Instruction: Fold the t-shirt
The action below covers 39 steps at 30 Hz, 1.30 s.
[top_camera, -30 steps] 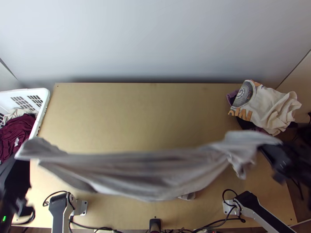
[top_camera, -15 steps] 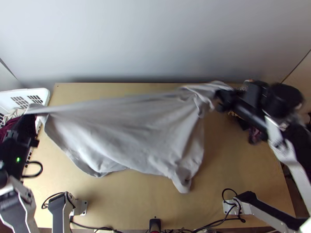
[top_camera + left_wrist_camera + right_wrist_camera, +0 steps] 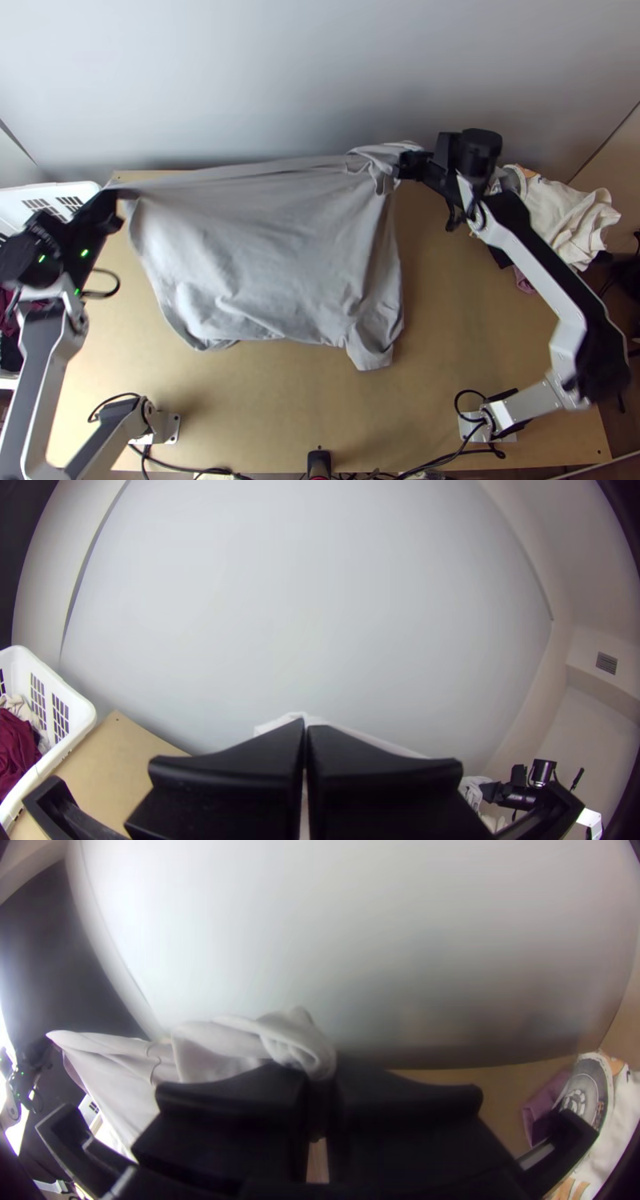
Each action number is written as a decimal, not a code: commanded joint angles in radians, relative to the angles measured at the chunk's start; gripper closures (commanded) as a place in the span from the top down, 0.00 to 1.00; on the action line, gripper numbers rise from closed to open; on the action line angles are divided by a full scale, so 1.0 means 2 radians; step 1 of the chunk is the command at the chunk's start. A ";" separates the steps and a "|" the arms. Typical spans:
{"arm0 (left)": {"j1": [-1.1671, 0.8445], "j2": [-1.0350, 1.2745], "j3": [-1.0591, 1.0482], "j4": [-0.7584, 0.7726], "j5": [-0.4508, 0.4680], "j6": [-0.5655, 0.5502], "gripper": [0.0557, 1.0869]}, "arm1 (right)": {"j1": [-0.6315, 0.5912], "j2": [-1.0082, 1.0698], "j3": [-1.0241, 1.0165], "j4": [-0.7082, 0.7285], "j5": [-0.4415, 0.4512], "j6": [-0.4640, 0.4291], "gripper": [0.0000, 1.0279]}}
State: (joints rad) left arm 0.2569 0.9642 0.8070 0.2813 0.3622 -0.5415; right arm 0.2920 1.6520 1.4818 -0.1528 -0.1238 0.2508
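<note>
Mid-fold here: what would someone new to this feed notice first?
Most likely the grey t-shirt, stretched wide between the left gripper and the right gripper, its lower part hanging toward the table's near side. Next, perhaps, the white basket with dark red cloth at the table's left, and the cream printed shirt piled at the far right.

"What's behind the counter (image 3: 480, 344)?"
"A broad pale wall (image 3: 320, 80), shadowed along its foot."
"And the counter itself?"
"Light wood, flat and smooth."
"Higher up?"
"A small slatted vent (image 3: 607, 663), in the left wrist view."
</note>
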 commanded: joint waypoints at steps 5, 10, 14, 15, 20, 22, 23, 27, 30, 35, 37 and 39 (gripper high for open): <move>-0.074 0.234 0.096 0.042 -0.074 0.091 0.04 | -0.032 0.137 0.095 0.049 0.015 -0.002 0.03; -0.084 0.320 0.153 0.054 -0.084 0.128 0.04 | -0.042 0.187 0.140 0.049 0.020 -0.003 0.03; -0.094 0.369 0.166 0.056 -0.084 0.158 0.04 | -0.042 0.227 0.168 0.048 0.022 -0.014 0.03; -0.095 0.380 0.166 0.060 -0.084 0.160 0.04 | -0.042 0.238 0.177 0.045 0.024 -0.015 0.03; -0.095 0.445 0.176 0.077 -0.087 0.164 0.04 | -0.047 0.291 0.229 0.012 0.031 -0.012 0.03; -0.094 0.476 0.186 0.077 -0.090 0.170 0.04 | -0.046 0.307 0.242 -0.006 0.037 -0.012 0.03; -0.094 0.491 0.194 0.077 -0.096 0.172 0.04 | -0.045 0.313 0.246 -0.013 0.037 -0.010 0.03; -0.091 0.535 0.224 0.069 -0.098 0.175 0.04 | -0.036 0.324 0.246 -0.055 0.039 -0.012 0.03; -0.091 0.547 0.238 0.056 -0.098 0.181 0.04 | -0.031 0.323 0.229 -0.076 0.040 -0.017 0.03; -0.093 0.556 0.244 0.045 -0.097 0.199 0.04 | -0.027 0.294 0.184 -0.079 0.039 -0.018 0.03; -0.093 0.553 0.245 0.028 -0.097 0.202 0.04 | -0.025 0.282 0.165 -0.080 0.039 -0.018 0.03; -0.093 0.548 0.244 0.010 -0.097 0.207 0.04 | -0.021 0.269 0.144 -0.080 0.039 -0.019 0.03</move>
State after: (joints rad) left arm 0.0727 2.0426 1.2758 0.3721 0.1677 -0.1574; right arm 0.2329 2.2452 1.8683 -0.2909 -0.0448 0.2153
